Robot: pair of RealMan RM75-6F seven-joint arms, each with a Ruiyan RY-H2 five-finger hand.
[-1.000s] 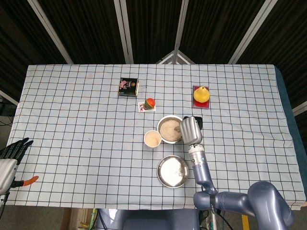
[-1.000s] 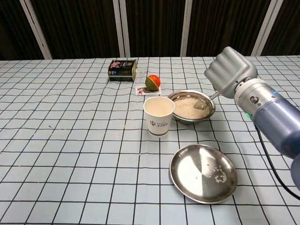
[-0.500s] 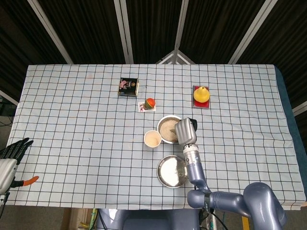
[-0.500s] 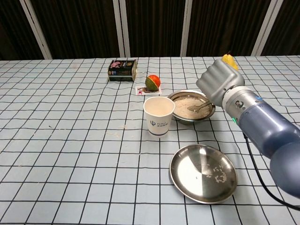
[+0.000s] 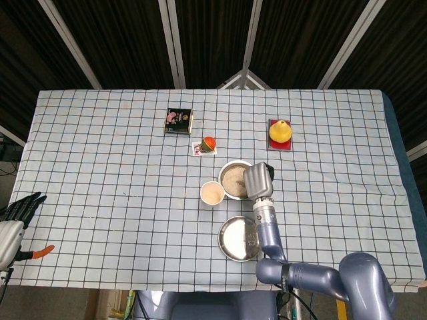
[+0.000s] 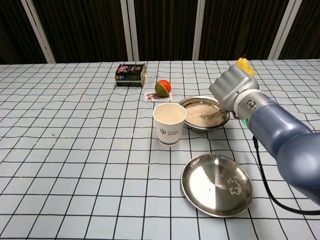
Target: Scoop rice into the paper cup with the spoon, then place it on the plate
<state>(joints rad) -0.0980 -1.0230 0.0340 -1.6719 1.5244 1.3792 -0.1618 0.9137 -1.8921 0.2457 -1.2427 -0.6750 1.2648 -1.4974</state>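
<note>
Since a second ago our right hand (image 6: 234, 90) has dropped lower and pulled in toward the bowl (image 6: 204, 112), spoon (image 6: 214, 114) still down in the rice, handle angled up at the rim. Left hand (image 5: 19, 208) unchanged, parked off the near-left corner.

Largest first: checked surface (image 5: 100, 173) has wide open room across the whole left half and along the right edge; things cluster centre-right. Right arm (image 6: 285, 145) crosses the near-right, cut off by the frame in the chest view. Plate (image 6: 216, 184) sits near the front edge, a few rice grains on it, just in front of the bowl. Bowl holds rice, touching-close to the paper cup (image 6: 169, 124), which stands upright just left of it. Tin box (image 5: 178, 119) and small orange-green fruit (image 5: 209, 142) on a card sit behind; yellow pear-like toy (image 5: 280, 132) on a red base further right.

Right hand is clenched around the spoon handle at the bowl's right rim; fingers hidden behind the knuckles. Left hand only partly seen, fingers spread, holding nothing. Spoon bowl hard to make out in the rice.
</note>
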